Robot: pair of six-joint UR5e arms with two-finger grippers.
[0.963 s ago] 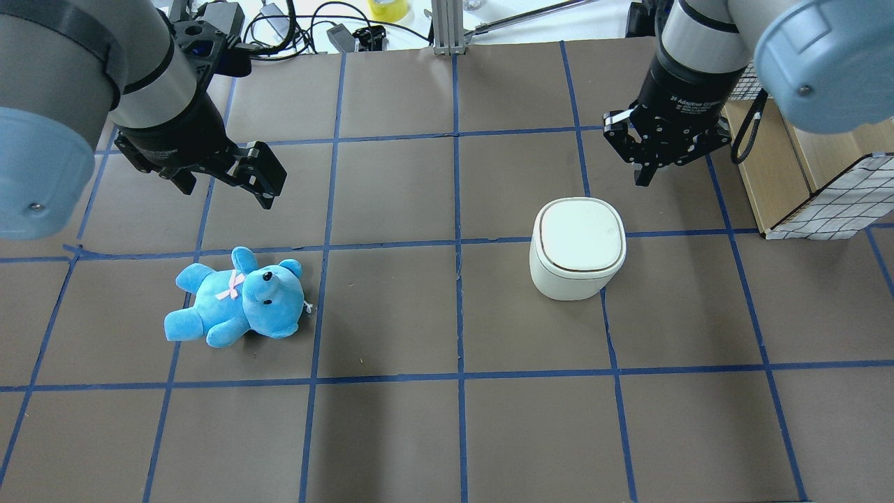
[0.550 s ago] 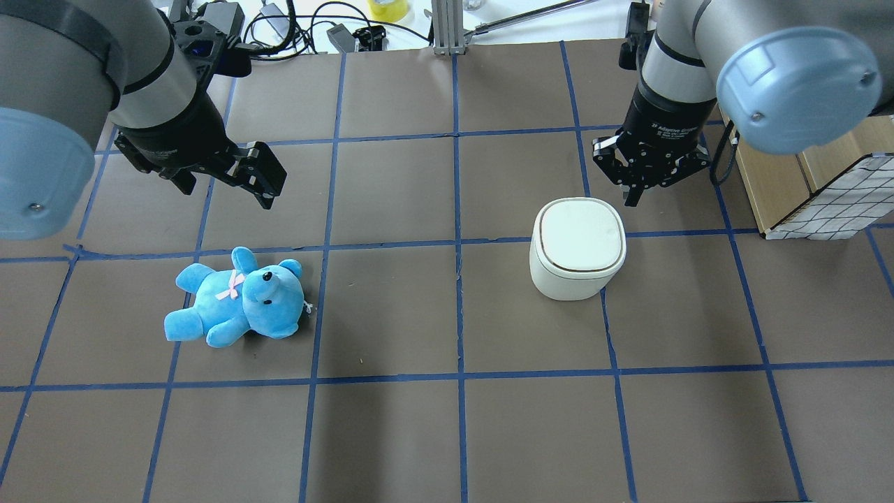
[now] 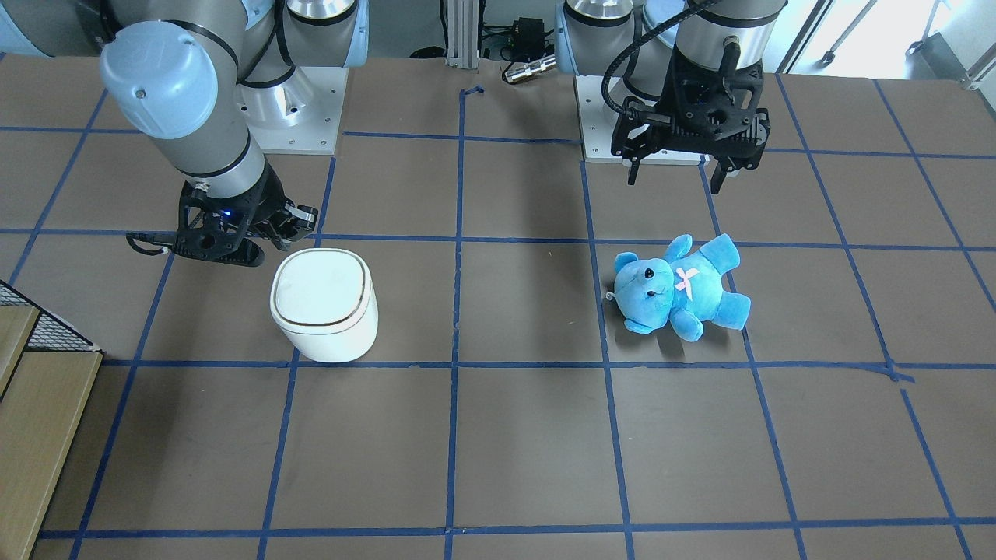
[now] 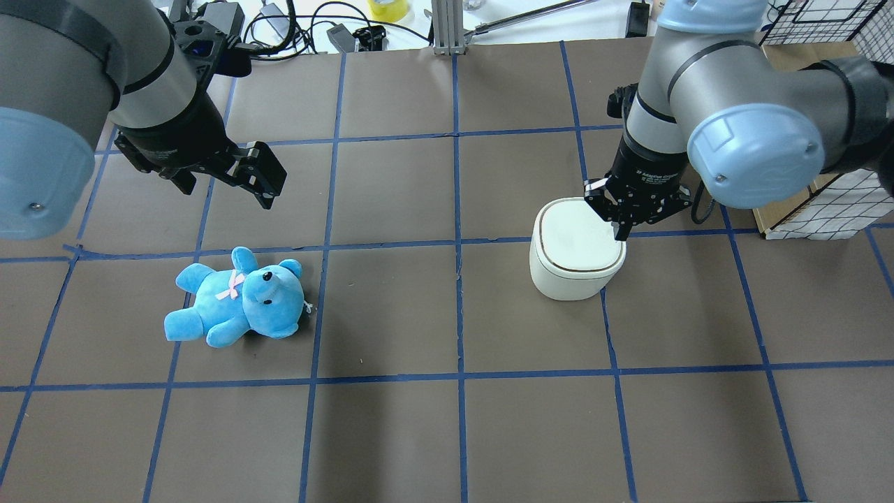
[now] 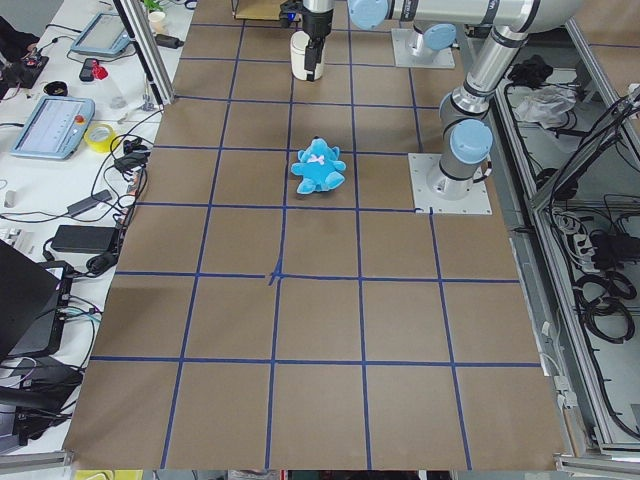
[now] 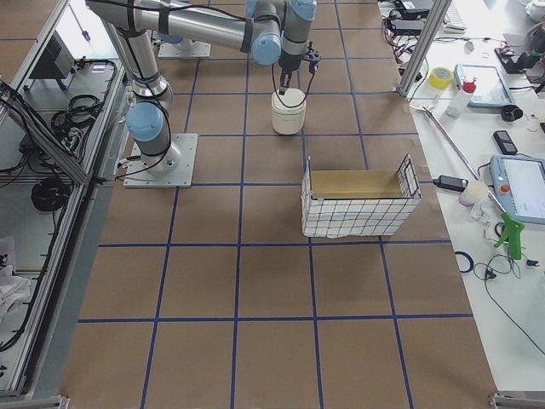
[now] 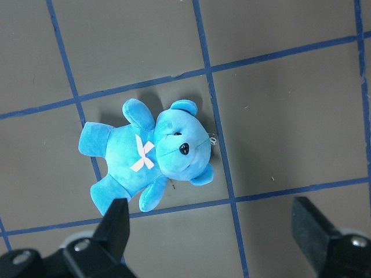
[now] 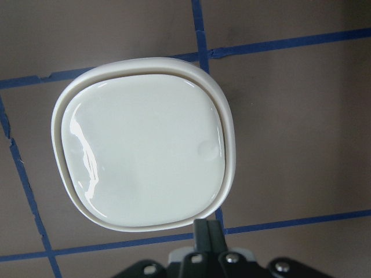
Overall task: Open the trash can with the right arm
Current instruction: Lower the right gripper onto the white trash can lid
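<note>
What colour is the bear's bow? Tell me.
Pale pink bow on the blue bear; left wrist view shows it best.

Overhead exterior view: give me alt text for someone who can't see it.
The right pincer, shut, hangs at the far right corner of a closed white trash can. The left pincer, open, hovers beyond a blue plush bear.

Our right arm (image 4: 698, 70) reaches forward and bends down at the wrist, and the right gripper (image 4: 619, 232) points straight down with its two fingers pressed together. Our left arm (image 4: 70, 63) is held high, and the left gripper (image 3: 674, 177) faces downward with its fingers spread wide.
</note>
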